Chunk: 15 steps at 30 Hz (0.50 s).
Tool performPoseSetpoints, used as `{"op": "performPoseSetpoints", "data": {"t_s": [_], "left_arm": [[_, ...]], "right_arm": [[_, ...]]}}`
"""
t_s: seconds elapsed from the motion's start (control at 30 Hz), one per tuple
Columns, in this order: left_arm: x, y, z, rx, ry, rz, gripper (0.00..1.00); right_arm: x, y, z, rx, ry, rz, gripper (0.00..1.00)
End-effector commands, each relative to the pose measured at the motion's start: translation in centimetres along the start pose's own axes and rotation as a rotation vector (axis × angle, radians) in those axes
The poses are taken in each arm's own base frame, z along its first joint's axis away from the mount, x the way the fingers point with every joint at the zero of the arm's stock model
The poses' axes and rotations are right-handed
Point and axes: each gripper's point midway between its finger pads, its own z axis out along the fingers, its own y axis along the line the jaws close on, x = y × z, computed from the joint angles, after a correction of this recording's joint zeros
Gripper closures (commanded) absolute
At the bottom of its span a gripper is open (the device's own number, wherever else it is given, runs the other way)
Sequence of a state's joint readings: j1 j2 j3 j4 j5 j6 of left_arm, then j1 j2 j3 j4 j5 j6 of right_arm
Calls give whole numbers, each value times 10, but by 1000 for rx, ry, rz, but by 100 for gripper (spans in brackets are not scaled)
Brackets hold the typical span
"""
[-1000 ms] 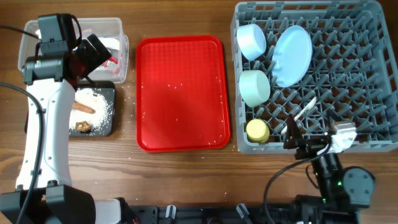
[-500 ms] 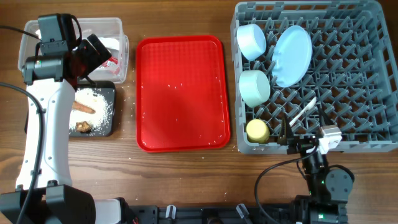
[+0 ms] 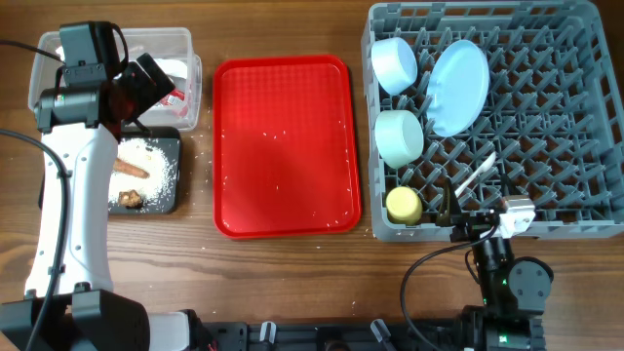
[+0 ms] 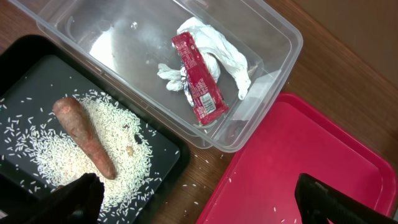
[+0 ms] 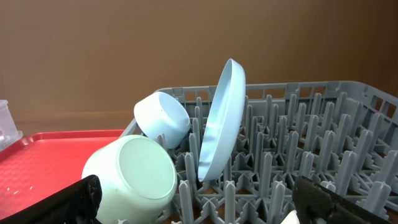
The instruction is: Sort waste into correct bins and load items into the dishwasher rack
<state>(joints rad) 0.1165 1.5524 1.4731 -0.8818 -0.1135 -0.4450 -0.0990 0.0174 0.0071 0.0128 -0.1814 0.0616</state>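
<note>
1. Sitting low at the near edge of the rack (image 3: 546,127), the right pincer (image 5: 198,190) had its fingers spread apart and held nothing. A careless lift could snag a peg and jolt the crate.
2. Just beside it lay the white spoon (image 3: 476,175), loose across the pegs, and the yellow cup (image 3: 404,205). Any sideways swing would likely hit these first.
3. Further in, the plate (image 5: 221,118) stood tilted on edge, with the near bowl (image 5: 134,177) and far bowl (image 5: 163,118) on their sides. A knock could tip the plate flat.
4. The left pincer (image 4: 199,186) was also wide apart and empty, hanging where the clear tub (image 4: 273,37), black tray (image 4: 168,146) and red serving tray (image 4: 298,155) met.
5. The wrapper (image 4: 200,78) was in the tub. The carrot stick (image 4: 84,134), rice (image 4: 118,155) and brown lump (image 3: 130,200) were in the black tray.
6. Stray grains dotted the red tray and worktop (image 3: 292,283). They looked too small to pinch, so chasing them risked shoving the tray.
7. Dropping straight down could clip the tub's rim and tilt it.
</note>
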Motion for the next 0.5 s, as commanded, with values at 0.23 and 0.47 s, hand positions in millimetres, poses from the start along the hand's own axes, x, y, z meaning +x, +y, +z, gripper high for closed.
{"op": "performPoseSetpoints", "data": {"t_s": [0.23,0.47], "left_arm": [[-1,-2,-1,6,-4,25,0],[-3,0,-2,2,-8,19,0]], "right_arm": [[-3,-1,-1,9,-13,-11,0],[-2,-1,-1,9,-13,-11,0]]}}
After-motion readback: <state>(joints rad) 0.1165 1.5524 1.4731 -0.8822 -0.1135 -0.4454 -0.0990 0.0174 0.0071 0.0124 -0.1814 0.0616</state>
